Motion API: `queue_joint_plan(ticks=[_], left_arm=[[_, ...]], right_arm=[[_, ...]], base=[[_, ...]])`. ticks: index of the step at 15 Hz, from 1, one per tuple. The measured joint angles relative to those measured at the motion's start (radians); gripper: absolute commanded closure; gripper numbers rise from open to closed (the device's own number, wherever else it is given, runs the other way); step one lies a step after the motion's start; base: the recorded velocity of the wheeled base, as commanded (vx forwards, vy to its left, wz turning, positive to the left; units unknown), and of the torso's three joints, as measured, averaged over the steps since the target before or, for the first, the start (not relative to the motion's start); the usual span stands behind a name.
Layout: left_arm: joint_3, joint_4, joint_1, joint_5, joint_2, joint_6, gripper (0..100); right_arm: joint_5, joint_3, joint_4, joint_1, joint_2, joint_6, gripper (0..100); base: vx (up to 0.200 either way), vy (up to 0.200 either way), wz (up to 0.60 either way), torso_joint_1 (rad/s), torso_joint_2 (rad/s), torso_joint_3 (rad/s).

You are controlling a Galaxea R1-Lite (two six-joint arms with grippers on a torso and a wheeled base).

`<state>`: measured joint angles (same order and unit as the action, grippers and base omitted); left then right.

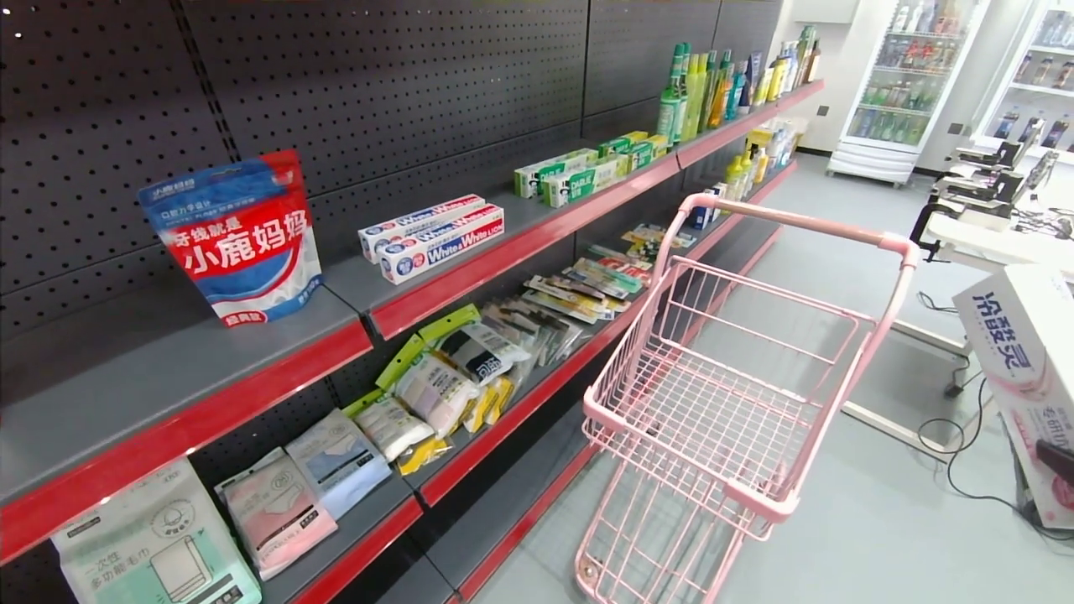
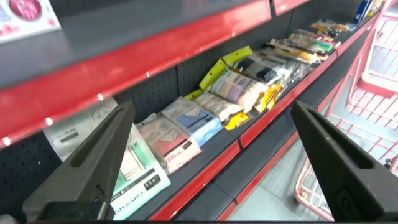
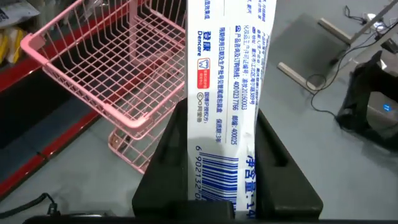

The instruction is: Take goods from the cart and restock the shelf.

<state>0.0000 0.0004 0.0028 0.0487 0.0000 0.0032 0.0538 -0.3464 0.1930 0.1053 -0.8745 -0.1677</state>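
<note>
The pink wire cart [image 1: 738,394] stands beside the shelf, its basket holding no goods. My right gripper [image 3: 221,180] is shut on a long white toothpaste box [image 3: 221,93], held up beside the cart [image 3: 93,68]. In the head view that box [image 1: 1024,369] shows at the far right, past the cart's handle. My left gripper [image 2: 211,174] is open, its fingers [image 2: 87,168] wide apart with nothing between them, in front of the lower shelf's packets [image 2: 186,127]. The upper shelf [image 1: 168,377] carries a blue and red pouch [image 1: 239,239] and white toothpaste boxes [image 1: 432,235].
Farther along the upper shelf are green boxes [image 1: 579,172] and bottles [image 1: 705,84]. The lower shelf holds several flat packets [image 1: 436,386]. A glass-door fridge [image 1: 906,84] stands at the back, a white table [image 1: 998,243] and floor cables [image 1: 956,453] at the right.
</note>
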Motion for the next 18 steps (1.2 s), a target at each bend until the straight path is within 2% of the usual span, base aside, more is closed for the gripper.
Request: queue_joint_plan(ticks=[4,18], left_arm=[[0.0,0.0,0.0,-0.001,0.0,0.0,0],[0.0,0.0,0.0,-0.001,0.0,0.0,0]], right_arm=[[0.002,0.002,0.001,0.003,0.016,-0.03,100],[-0.005,0.017,0.001,0.027,0.008,-0.063,100]], base=[[0.0,0.0,0.0,0.244,-0.52,-0.285],[0.0,0.0,0.0,0.172,-0.36,-0.193]])
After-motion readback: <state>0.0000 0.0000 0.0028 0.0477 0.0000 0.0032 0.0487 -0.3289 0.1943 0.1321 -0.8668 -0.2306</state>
